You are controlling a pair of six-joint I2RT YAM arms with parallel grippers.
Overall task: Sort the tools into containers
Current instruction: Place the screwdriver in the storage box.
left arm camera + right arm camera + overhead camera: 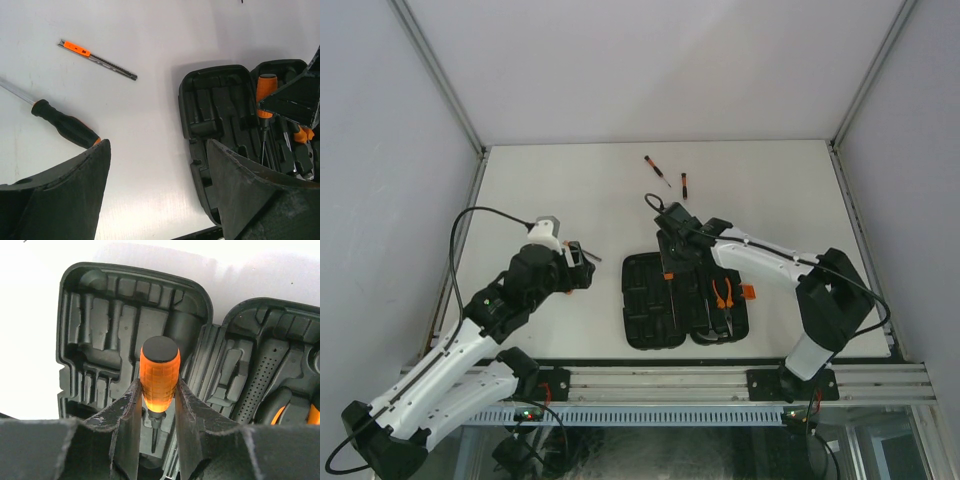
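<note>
The black tool case (650, 305) lies open in the middle of the table, its moulded slots facing up. My right gripper (159, 390) is shut on an orange-handled screwdriver (159, 371), held tip down over the case's hinge area (200, 360). Orange-handled pliers (724, 294) sit in the case's right half. My left gripper (157, 170) stands open over bare table just left of the case (220, 110), nothing between its fingers (75, 200). A black-handled screwdriver (65, 125) lies by its left finger. A small orange-and-metal blade tool (97, 59) lies farther out.
Two small screwdrivers (657, 170) (684, 184) lie on the white table beyond the case. White walls and metal frame posts (440, 80) enclose the table. An aluminium rail (670, 385) runs along the near edge.
</note>
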